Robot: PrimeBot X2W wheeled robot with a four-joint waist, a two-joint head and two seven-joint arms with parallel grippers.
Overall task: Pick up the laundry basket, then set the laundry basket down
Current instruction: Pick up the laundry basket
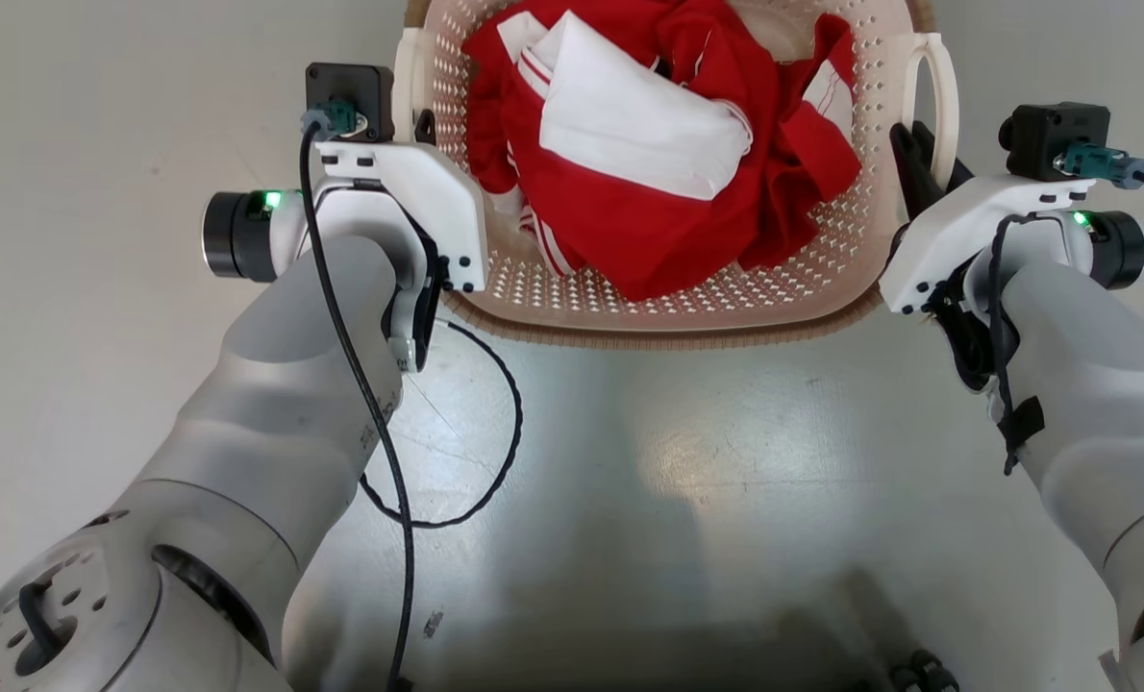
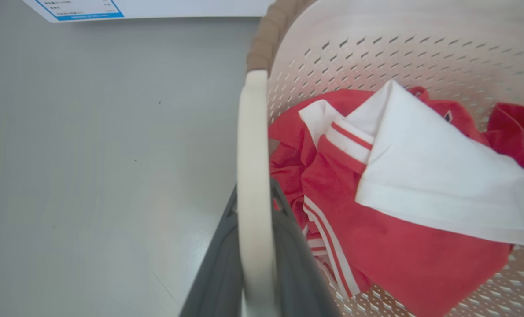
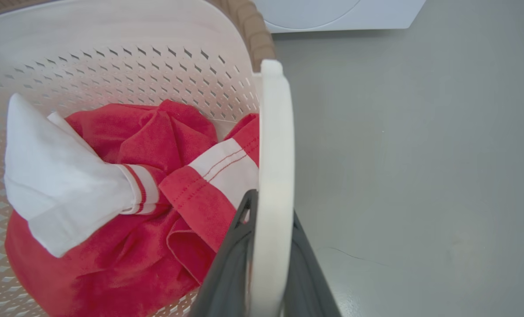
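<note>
The laundry basket [image 1: 630,306] [image 2: 376,44] [image 3: 112,44], cream perforated plastic with a brown woven-look rim, sits at the top middle of the head view, between the two arms and over a grey floor [image 1: 678,461]; whether it rests on the floor or hangs just above it cannot be told. Inside it lies a crumpled red garment with white stripes [image 1: 668,231] [image 2: 398,264] [image 3: 112,264], and a folded white cloth [image 1: 630,125] [image 2: 429,176] [image 3: 55,185] lies on top. The left gripper [image 1: 420,125] [image 2: 254,193] has its two dark fingers pressed against either side of the basket's left loop handle [image 1: 404,86] [image 2: 253,154], closed on it. The right gripper [image 1: 923,159] [image 3: 273,207] clamps the right loop handle [image 1: 942,86] [image 3: 276,132] the same way, one finger inside the basket and one outside. A black cable [image 1: 500,432] loops from the left forearm over the floor. Beyond the basket stands a white appliance [image 3: 341,13], and the left wrist view shows a blue-bordered label [image 2: 86,11] on a white panel; its small print is too fine to read.
</note>
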